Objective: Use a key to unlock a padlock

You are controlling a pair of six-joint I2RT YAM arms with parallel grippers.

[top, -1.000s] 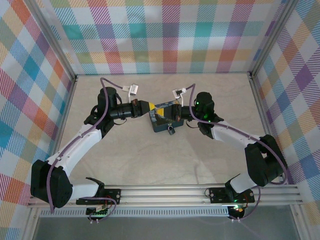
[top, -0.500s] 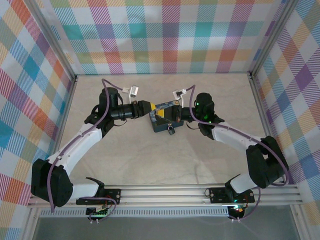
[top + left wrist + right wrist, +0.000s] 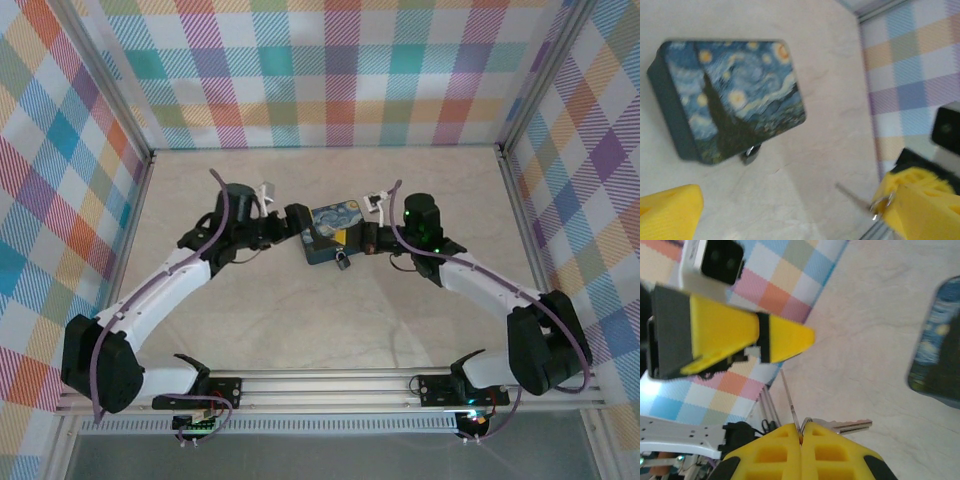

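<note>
The right gripper (image 3: 801, 434) is clenched on the key (image 3: 849, 426), whose blade juts sideways from the fingertips toward the tin (image 3: 328, 228). The left gripper (image 3: 298, 226) hangs at the tin's other end with jaws spread, holding nothing. The padlock (image 3: 343, 262) lies against the tin's near edge, closer to the right gripper. Its keyhole's facing is too small to tell, and bare table (image 3: 300, 320) gives room on its near side.

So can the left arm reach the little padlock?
Probably yes. The left gripper is open beside the tin, and the padlock pokes out at the tin's near edge with bare table in front, though the tin crowds it.
</note>
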